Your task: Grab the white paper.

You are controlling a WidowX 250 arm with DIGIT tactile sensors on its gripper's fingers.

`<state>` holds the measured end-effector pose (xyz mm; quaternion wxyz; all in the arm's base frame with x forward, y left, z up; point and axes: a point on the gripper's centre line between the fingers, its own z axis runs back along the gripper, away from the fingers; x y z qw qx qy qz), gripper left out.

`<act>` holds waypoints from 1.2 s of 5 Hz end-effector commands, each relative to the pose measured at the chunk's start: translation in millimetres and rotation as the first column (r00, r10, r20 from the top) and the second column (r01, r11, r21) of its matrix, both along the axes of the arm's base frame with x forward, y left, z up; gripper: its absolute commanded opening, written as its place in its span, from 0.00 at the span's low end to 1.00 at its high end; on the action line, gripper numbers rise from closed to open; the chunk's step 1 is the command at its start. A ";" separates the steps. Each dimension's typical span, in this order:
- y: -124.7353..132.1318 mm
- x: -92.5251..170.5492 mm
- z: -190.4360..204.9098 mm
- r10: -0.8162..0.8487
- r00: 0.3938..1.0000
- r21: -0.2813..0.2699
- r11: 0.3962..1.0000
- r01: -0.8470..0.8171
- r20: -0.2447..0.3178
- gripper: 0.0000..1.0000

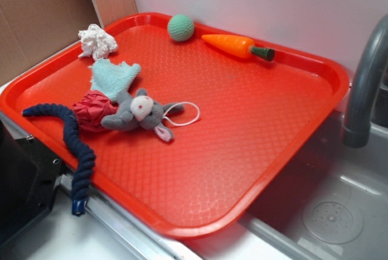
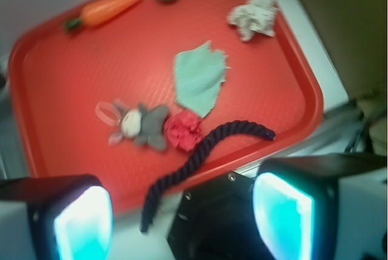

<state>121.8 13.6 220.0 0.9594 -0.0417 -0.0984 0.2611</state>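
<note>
The gripper [image 2: 182,220] hangs above the near edge of the red tray [image 1: 291,151], its two fingers [image 2: 82,220] spread wide with nothing between them. Below lie a dark blue rope [image 2: 200,157], a grey plush mouse [image 1: 138,113] and a teal cloth [image 1: 113,77]. The white paper [image 1: 97,41] sits on the tray's far corner rim, well apart from the fingers

Red tray [image 1: 260,133] with fine diamond texture; white paper [image 1: 97,41]; green ball [image 1: 180,28]; orange carrot [image 1: 230,45], dark green stem; pale teal cloth [image 1: 113,77]; grey mouse [image 1: 136,114], white face; navy rope [image 1: 73,145].
</note>
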 end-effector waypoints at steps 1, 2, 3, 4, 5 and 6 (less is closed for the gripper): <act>54.3 21.9 -29.2 0.433 0.882 0.004 0.897 -0.441 0.185 1.00; 84.0 42.1 -54.2 0.550 0.807 0.008 0.826 -0.564 0.214 1.00; 103.3 59.4 -74.9 0.615 0.747 0.008 0.770 -0.638 0.253 1.00; 120.2 80.8 -95.6 0.652 0.708 0.032 0.729 -0.684 0.272 1.00; 137.7 101.6 -122.4 0.668 0.679 0.084 0.692 -0.717 0.305 1.00; 152.7 115.5 -144.2 0.682 0.658 0.119 0.660 -0.742 0.320 1.00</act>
